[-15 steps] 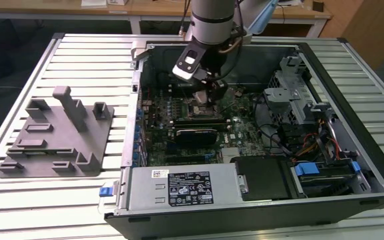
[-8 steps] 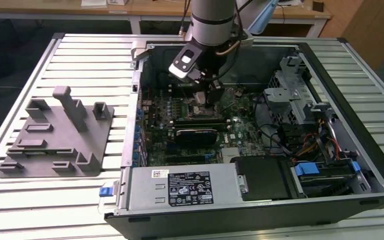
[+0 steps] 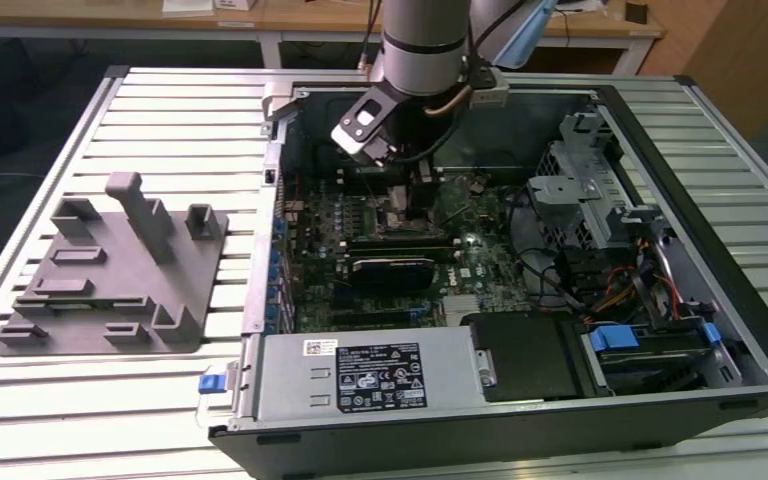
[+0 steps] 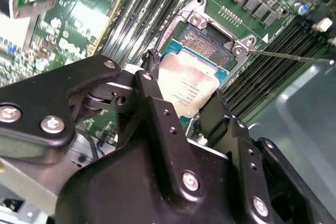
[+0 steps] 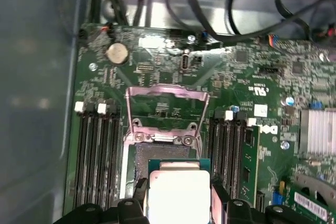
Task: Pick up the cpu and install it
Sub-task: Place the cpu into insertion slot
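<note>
Looking past your tool [image 5: 178,205], you find its black fingers [image 5: 137,198] clamped on the cpu [image 5: 178,190], one on each side of the silver lid. The cpu hangs over the edge of the open socket [image 5: 163,153] nearest the tool; you cannot tell whether they touch. Beyond it the load plate [image 5: 167,103] stands raised between the memory slots [image 5: 97,145]. Farther out, the computer case [image 3: 518,430] lies on the slatted tabletop [image 3: 117,400], with a grey fixture plate [image 3: 111,280] on the exterior view's left.
</note>
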Controlling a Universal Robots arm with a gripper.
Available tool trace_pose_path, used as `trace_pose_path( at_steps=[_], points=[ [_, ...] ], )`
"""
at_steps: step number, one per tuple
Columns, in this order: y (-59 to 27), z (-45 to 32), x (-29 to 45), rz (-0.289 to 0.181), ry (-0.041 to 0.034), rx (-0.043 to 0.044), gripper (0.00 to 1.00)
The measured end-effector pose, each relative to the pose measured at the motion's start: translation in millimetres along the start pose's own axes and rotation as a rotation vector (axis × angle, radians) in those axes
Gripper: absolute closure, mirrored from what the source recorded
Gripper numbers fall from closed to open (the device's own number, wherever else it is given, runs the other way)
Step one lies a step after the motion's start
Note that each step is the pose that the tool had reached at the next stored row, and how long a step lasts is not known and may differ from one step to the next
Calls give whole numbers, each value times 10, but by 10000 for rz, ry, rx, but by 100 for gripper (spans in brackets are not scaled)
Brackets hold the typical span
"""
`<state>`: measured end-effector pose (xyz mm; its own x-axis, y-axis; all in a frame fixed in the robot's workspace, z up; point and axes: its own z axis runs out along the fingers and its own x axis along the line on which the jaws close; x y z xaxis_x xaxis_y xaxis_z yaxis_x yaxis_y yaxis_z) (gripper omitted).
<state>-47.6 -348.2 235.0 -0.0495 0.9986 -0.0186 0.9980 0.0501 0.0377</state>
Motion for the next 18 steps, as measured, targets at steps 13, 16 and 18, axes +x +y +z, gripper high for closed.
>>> trace_pose_path(
  at_steps=[13,16,18],
  points=[
    [-5,140,20,185,-8,5,45],
    [-5,170,35,194,-8,7,45],
    [-5,187,44,196,-8,8,45]
  ],
)
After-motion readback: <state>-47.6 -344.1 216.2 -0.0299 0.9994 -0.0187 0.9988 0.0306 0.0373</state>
